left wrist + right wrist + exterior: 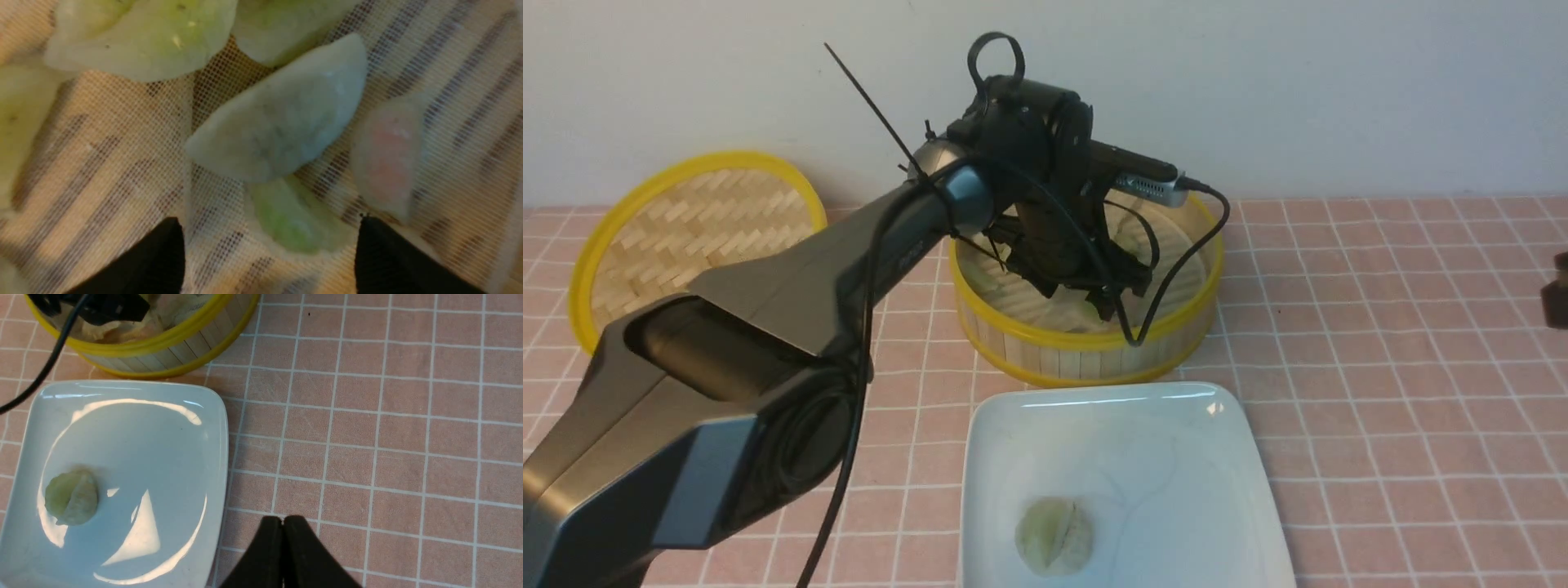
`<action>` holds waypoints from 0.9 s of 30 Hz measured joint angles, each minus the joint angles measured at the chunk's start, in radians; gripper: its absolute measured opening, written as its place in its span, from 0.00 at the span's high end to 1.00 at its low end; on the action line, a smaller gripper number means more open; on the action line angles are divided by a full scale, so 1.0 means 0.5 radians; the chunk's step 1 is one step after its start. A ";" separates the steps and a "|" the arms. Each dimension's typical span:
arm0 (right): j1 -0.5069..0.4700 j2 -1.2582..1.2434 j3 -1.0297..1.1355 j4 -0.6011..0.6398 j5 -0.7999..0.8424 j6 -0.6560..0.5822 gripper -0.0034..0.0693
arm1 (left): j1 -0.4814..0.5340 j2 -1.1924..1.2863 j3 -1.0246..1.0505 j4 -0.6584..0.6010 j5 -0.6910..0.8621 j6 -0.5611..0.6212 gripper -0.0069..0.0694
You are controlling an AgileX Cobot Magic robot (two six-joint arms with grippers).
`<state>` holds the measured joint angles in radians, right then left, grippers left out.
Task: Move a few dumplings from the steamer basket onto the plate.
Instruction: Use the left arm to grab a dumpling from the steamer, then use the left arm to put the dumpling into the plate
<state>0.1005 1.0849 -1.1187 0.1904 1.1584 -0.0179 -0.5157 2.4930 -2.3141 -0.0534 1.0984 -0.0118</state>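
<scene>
Left wrist view: jaws spread over a dumpling in the basket.
Small translucent green crescent dumpling (286, 216) lies on the white mesh liner (122, 134) in the round bamboo steamer basket (1086, 347), touching a whitish dumpling (282, 122). Left gripper (269, 232) straddles it, fingers apart. Closing may snag the mesh or drag the neighbour. Right gripper (283, 524), fingers together, hovers beside the glossy white square plate (212, 428).

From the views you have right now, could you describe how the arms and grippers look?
The left arm has angular dark grey links with a lighter blue-grey panel and a black wrist. A black cable runs along it, with black zip ties and a silver camera module. Both the left gripper and right gripper have matte black, tapered fingers.
</scene>
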 joint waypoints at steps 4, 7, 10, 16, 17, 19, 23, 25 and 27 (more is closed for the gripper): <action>0.000 0.000 0.000 0.000 0.000 -0.007 0.97 | 0.000 0.027 -0.009 -0.002 -0.018 -0.008 0.35; 0.000 0.000 0.000 0.000 0.000 -0.011 0.97 | -0.002 0.031 -0.027 -0.028 0.005 -0.009 0.53; 0.000 0.000 0.000 0.000 0.000 -0.011 0.97 | -0.004 0.031 -0.072 0.012 0.129 -0.009 0.54; 0.000 0.000 0.000 0.000 0.000 -0.011 0.97 | -0.004 -0.106 -0.233 0.085 0.270 -0.009 0.54; 0.000 0.000 0.000 0.000 0.000 -0.011 0.97 | -0.004 -0.126 -0.241 0.085 0.270 -0.009 0.54; 0.000 0.000 0.000 0.000 0.000 -0.012 0.97 | -0.004 -0.276 -0.230 0.064 0.270 -0.002 0.54; 0.000 0.000 0.000 0.000 0.000 -0.020 0.97 | -0.004 -0.628 0.102 -0.094 0.268 0.052 0.54; 0.000 0.000 0.002 0.000 0.000 -0.027 0.97 | -0.022 -0.828 0.412 -0.145 0.268 0.064 0.54; 0.000 0.000 0.002 0.000 0.000 -0.027 0.97 | -0.046 -0.961 0.695 -0.172 0.268 0.068 0.54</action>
<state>0.1005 1.0849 -1.1178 0.1904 1.1584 -0.0312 -0.5385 2.0127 -1.9665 -0.1392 1.2323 0.0221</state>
